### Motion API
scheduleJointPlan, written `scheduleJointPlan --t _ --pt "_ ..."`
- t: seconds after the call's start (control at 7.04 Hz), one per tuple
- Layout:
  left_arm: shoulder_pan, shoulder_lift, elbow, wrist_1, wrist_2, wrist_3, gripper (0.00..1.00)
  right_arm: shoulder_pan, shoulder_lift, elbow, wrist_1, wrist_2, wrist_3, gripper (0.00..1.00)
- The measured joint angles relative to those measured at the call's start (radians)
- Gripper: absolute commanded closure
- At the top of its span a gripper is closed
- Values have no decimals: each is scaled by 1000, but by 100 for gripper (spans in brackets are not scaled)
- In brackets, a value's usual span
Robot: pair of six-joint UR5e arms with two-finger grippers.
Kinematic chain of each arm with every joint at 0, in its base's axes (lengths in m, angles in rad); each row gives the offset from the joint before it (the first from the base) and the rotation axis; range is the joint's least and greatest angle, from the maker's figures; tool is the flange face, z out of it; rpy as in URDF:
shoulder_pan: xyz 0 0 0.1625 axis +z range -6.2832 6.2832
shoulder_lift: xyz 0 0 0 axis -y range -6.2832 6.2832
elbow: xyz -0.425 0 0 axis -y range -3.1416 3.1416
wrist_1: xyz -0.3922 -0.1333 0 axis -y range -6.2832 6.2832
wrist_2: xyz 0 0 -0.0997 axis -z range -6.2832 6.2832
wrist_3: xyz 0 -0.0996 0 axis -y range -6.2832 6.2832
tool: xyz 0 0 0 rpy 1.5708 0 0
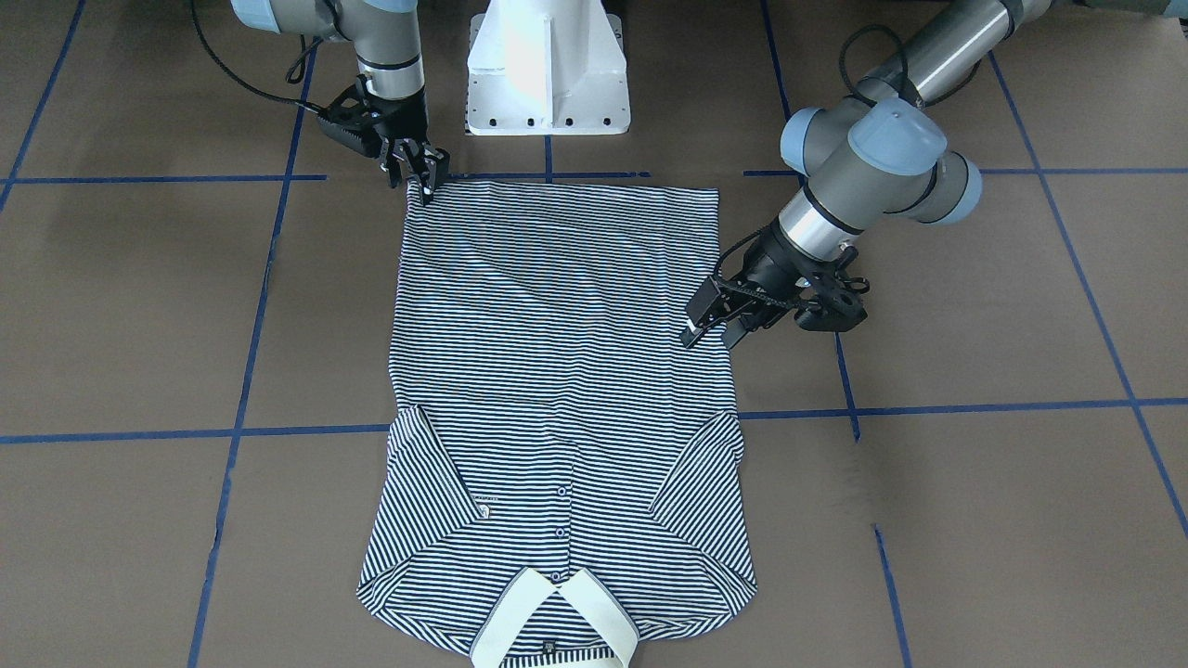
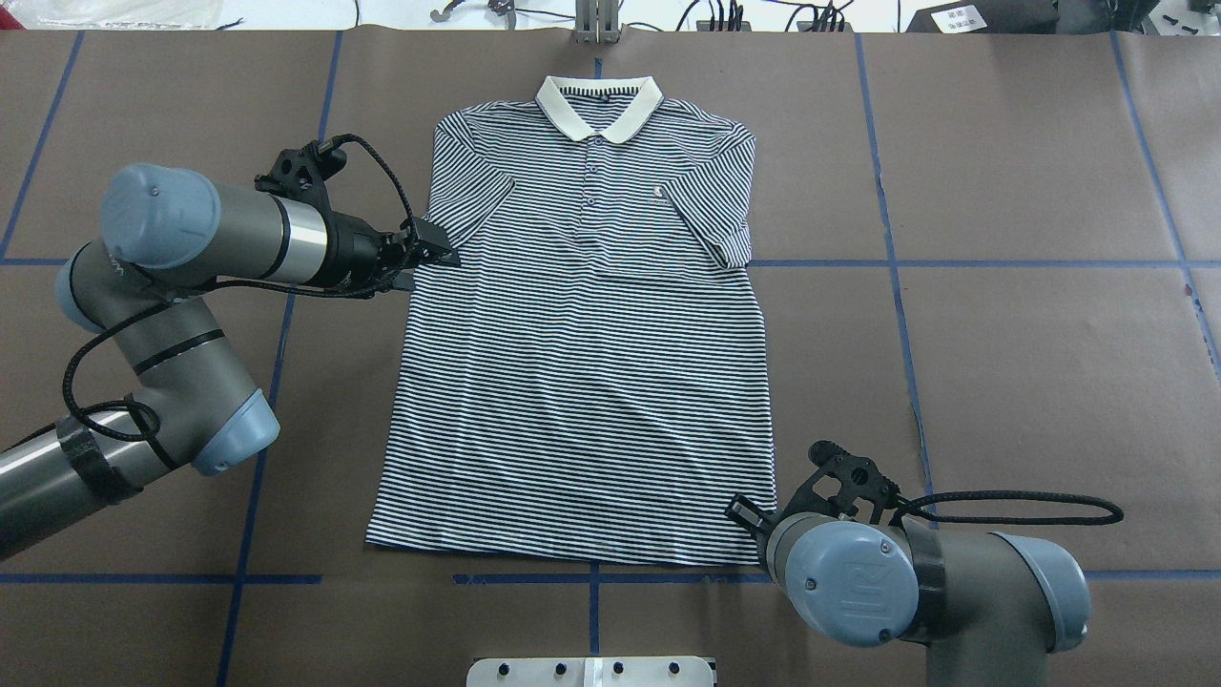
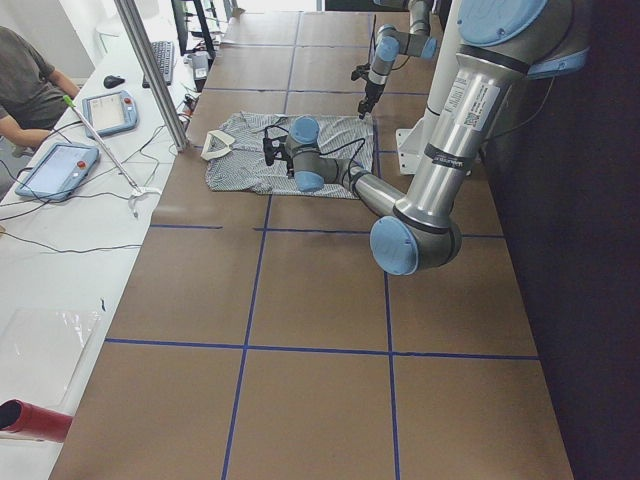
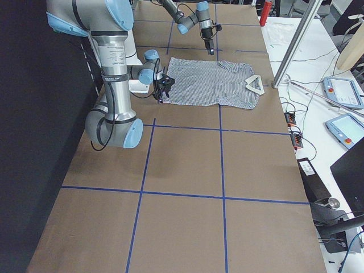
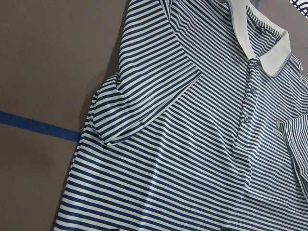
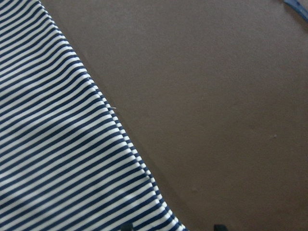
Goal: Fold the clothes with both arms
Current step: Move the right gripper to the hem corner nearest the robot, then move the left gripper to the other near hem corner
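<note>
The striped polo shirt (image 2: 582, 363) lies flat and face up on the brown table, its cream collar (image 2: 598, 103) away from the robot and both sleeves folded in. My left gripper (image 1: 710, 332) is open at the shirt's side edge, just below the sleeve (image 5: 144, 101); it also shows in the overhead view (image 2: 431, 260). My right gripper (image 1: 424, 178) is open over the hem corner on the right arm's side. In the right wrist view the shirt's side edge (image 6: 120, 134) runs down between its two spread fingertips. In the overhead view that gripper's black fingers are visible.
The white pedestal base (image 1: 548, 70) stands at the robot's edge, just behind the hem. Blue tape lines (image 2: 954, 263) cross the table. A metal pole (image 3: 150, 70) and an operator's desk with tablets (image 3: 55, 165) lie beyond the collar end.
</note>
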Motion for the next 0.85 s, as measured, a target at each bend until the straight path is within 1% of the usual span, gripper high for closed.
scheduleJointPlan --t 0.14,0.28,0.43,0.71,0.85 --pt "1 0 0 0 0 0 24 -9 -2 -2 1 1 0 43" --pt "1 -1 0 -1 0 0 24 -16 -3 -2 1 2 0 51" --pt "1 -2 1 -2 0 1 24 -22 -4 -3 0 2 1 61" --pt "0 -1 0 -1 0 1 24 -28 -5 -4 0 2 2 78" --pt "0 -1 -1 1 -1 2 24 -31 -5 -5 0 2 2 94"
